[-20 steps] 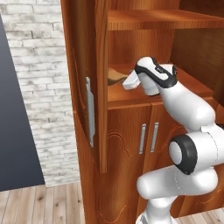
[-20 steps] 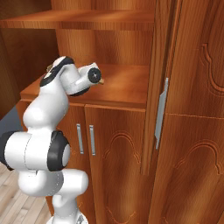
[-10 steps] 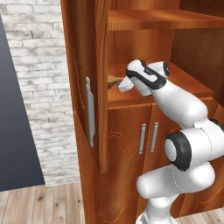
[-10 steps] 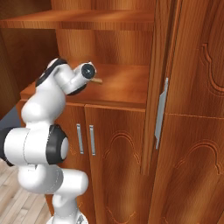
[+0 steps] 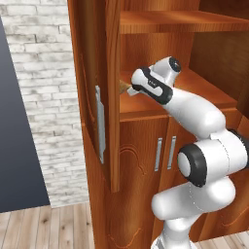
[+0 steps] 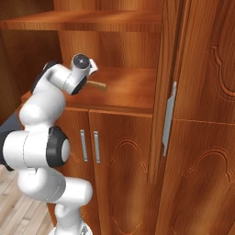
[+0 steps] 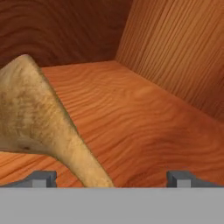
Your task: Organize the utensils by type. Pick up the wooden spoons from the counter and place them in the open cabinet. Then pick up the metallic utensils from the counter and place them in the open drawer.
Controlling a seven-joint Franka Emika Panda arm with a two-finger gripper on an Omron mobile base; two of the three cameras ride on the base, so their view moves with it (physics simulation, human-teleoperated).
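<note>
The jaws [image 7: 109,178] stand released, fingertips [image 7: 41,178] spread wide apart either side of the wooden spoon [image 7: 41,131]. Its bowl extends ahead to the left on the cabinet shelf [image 7: 144,118], inside the open cabinet [image 5: 160,22].

Wooden cabinet shelf [image 7: 144,127] with wooden spoon [image 7: 39,118] on it

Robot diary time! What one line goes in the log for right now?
step: wooden spoon into cabinet | hand: inside open cabinet, above lower shelf | wooden spoon: between the hand's fingertips, on shelf | grip: unclear
</note>
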